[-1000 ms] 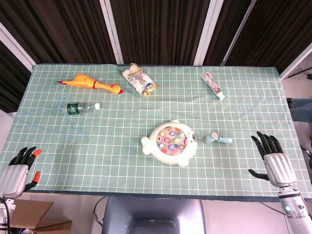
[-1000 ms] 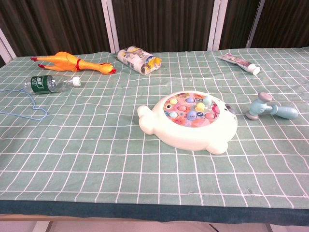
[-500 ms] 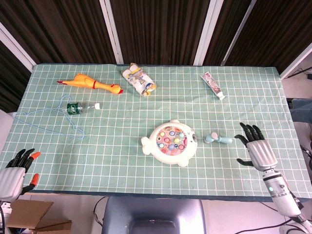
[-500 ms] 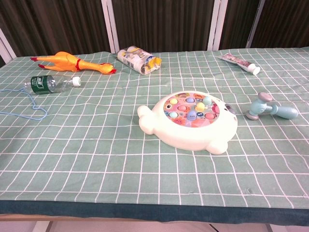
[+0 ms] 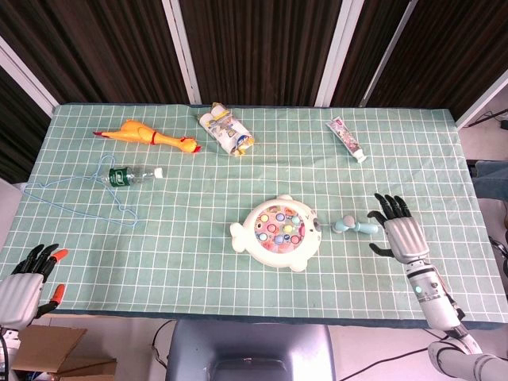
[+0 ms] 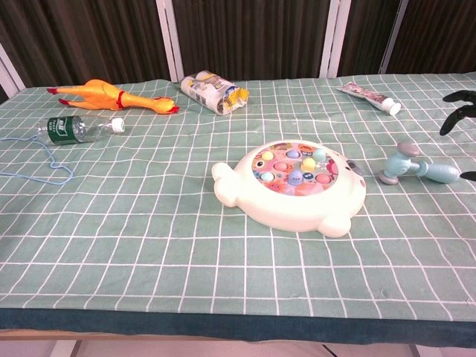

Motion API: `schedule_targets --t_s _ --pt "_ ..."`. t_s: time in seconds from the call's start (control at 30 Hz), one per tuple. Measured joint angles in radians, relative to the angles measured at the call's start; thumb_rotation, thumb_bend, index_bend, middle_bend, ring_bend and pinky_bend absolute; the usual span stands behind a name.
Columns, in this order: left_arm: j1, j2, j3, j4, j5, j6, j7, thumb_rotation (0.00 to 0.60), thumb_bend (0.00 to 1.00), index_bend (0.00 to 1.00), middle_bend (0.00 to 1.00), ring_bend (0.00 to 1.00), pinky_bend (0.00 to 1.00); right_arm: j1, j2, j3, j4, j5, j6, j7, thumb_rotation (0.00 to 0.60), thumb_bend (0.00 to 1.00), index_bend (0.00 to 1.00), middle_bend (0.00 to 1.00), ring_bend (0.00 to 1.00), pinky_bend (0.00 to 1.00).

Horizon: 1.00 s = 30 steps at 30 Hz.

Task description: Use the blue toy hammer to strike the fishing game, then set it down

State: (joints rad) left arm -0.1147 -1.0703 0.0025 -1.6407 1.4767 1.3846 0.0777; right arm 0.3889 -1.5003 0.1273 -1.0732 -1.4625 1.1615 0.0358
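The blue toy hammer [image 5: 355, 227] [image 6: 415, 169] lies on the green checked cloth just right of the white fish-shaped fishing game [image 5: 277, 232] [image 6: 293, 185], its head toward the game. My right hand [image 5: 400, 233] hovers open, fingers spread, just right of the hammer's handle end and not touching it. In the chest view only its dark fingertips [image 6: 455, 113] enter at the right edge. My left hand [image 5: 24, 282] is open at the table's front left corner, far from both objects.
A rubber chicken [image 5: 151, 136], a plastic bottle [image 5: 131, 175] and a blue wire hanger [image 5: 75, 190] lie at the left. A snack bag [image 5: 227, 131] sits at the back middle. A toothpaste tube [image 5: 348, 138] lies back right.
My right hand has moved left and forward across the table to just beside the hammer's handle. My left hand has stayed still at the front left corner.
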Motion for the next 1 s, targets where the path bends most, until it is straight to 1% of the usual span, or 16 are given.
schedule_targets --t_s 0.1,0.23,0.4,0.53,0.73,1.0 --pt "-0.001 0.000 0.002 0.000 0.001 -0.002 0.001 0.600 0.44 0.19 0.09 0.04 0.24 0.011 -0.034 0.004 0.041 0.004 -0.001 0.010 0.600 0.37 0.46 0.27 0.09 0.08" --pt "-0.001 0.000 0.003 -0.002 0.000 -0.005 0.003 0.600 0.44 0.19 0.10 0.05 0.25 0.027 -0.081 0.011 0.103 0.015 -0.006 0.022 0.600 0.37 0.50 0.32 0.15 0.15" --pt "-0.001 0.001 0.003 -0.002 0.000 -0.005 0.002 0.600 0.44 0.19 0.10 0.05 0.25 0.046 -0.133 0.016 0.170 0.027 -0.024 0.047 0.600 0.37 0.53 0.35 0.22 0.21" --pt "-0.002 0.001 0.003 -0.002 -0.002 -0.007 0.001 0.600 0.45 0.19 0.10 0.05 0.25 0.058 -0.176 0.019 0.223 0.033 -0.027 0.066 0.600 0.37 0.54 0.36 0.28 0.28" --pt "-0.002 0.002 0.004 -0.002 -0.002 -0.008 -0.001 0.600 0.44 0.19 0.10 0.05 0.25 0.064 -0.240 0.035 0.290 0.060 -0.018 0.067 0.600 0.38 0.55 0.37 0.29 0.28" --pt "-0.004 0.002 0.005 -0.002 -0.001 -0.012 0.000 0.600 0.44 0.19 0.10 0.05 0.25 0.061 -0.289 0.068 0.298 0.113 -0.017 0.066 0.600 0.41 0.57 0.39 0.32 0.31"
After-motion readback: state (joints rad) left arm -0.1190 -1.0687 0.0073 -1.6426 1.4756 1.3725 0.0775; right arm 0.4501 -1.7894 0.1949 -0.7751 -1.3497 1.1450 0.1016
